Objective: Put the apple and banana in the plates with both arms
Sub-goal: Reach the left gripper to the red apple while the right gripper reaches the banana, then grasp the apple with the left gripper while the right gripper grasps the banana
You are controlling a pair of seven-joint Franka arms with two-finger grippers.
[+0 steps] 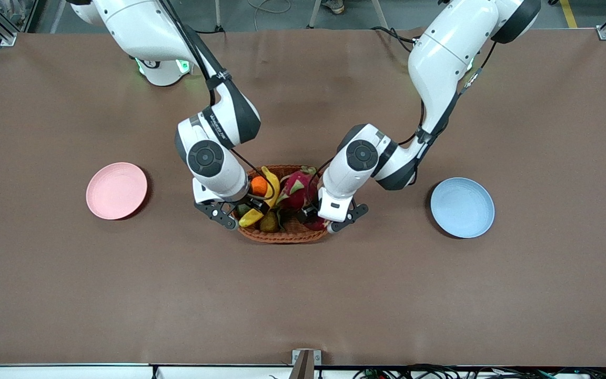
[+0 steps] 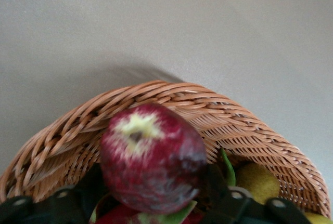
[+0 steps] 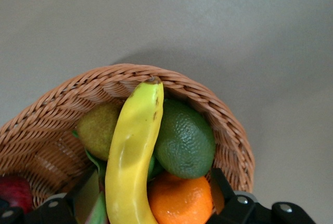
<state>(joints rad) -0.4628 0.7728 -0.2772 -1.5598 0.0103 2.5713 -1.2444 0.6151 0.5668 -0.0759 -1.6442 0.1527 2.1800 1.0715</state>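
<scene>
The dark red apple (image 2: 151, 156) sits between the fingers of my left gripper (image 2: 153, 187), which is starting to close on it over the wicker basket (image 2: 171, 94). In the front view that gripper (image 1: 316, 218) hangs over the basket's end toward the left arm, and the apple (image 1: 314, 223) barely shows under it. My right gripper (image 3: 153, 193) is open, with the yellow banana (image 3: 132, 156) and an orange (image 3: 182, 200) between its fingers. It (image 1: 248, 208) is low over the basket's other end, by the banana (image 1: 270, 185). The pink plate (image 1: 116, 190) and the blue plate (image 1: 462, 207) are empty.
The basket (image 1: 282, 234) stands mid-table between the plates. It also holds a pink dragon fruit (image 1: 298, 187), a green citrus fruit (image 3: 184, 138) and a yellow-green pear (image 3: 99, 130). The pink plate lies toward the right arm's end, the blue plate toward the left arm's end.
</scene>
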